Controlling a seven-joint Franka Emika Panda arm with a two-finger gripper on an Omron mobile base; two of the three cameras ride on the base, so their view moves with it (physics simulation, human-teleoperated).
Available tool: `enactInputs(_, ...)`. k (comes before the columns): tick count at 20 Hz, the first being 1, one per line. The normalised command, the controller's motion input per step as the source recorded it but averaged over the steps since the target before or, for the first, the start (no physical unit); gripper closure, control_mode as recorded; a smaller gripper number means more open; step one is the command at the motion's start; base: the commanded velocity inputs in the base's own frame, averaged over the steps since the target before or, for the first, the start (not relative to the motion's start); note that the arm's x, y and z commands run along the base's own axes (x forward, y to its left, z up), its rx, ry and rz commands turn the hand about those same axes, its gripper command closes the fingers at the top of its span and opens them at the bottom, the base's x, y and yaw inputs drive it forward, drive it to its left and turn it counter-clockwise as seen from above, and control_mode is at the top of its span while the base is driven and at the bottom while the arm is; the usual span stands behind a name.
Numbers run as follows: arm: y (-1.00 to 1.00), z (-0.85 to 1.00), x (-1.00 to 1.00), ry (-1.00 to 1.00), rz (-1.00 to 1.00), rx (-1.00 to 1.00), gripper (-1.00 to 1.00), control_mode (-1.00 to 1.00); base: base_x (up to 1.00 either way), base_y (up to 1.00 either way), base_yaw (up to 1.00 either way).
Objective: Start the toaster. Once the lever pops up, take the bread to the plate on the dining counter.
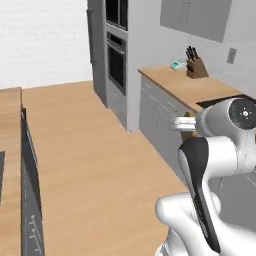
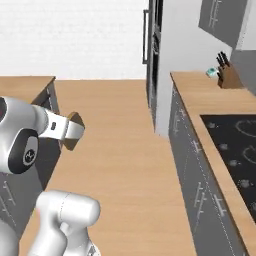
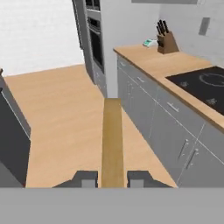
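Note:
The bread (image 3: pixel 112 140), a brown toast slice, runs edge-on up the middle of the hand view. My gripper (image 3: pixel 112 179) is shut on its near end, with a dark fingertip (image 3: pixel 85 178) on either side. From the base cameras the gripper (image 1: pixel 184 123) (image 2: pixel 75 131) is held out above the wooden floor of the aisle, with the brown bread (image 1: pixel 188 134) at its tip. The dining counter (image 1: pixel 10 130) (image 2: pixel 25 84) is the light-wood top along the left. The toaster, its lever and the plate are out of view.
On the right a wood worktop (image 3: pixel 157 65) carries a black hob (image 2: pixel 235 145), a knife block (image 3: pixel 166 41) and a small teal item (image 3: pixel 149 43), over grey drawer fronts (image 3: pixel 175 127). A tall oven tower (image 1: pixel 116 55) stands at the aisle's far end.

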Motion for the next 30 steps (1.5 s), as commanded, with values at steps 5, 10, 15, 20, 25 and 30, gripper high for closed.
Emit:
enactInputs(5,0.0,0.0,0.0,0.0,0.0,0.0,1.0,1.0,-0.03,0.0,1.0)
enactInputs(10,0.0,0.0,0.0,0.0,0.0,0.0,1.0,1.0,-0.04,0.0,1.0)
enactInputs(15,0.0,0.0,0.0,0.0,0.0,0.0,1.0,1.0,-0.08,0.0,1.0)
enactInputs(20,0.0,0.0,0.0,0.0,0.0,0.0,1.0,1.0,-0.1,0.02,1.0)
enactInputs(25,0.0,0.0,0.0,0.0,0.0,0.0,1.0,1.0,-0.03,0.86,0.58)
enactInputs(30,0.0,0.0,0.0,0.0,0.0,0.0,1.0,1.0,-0.06,1.0,0.08)
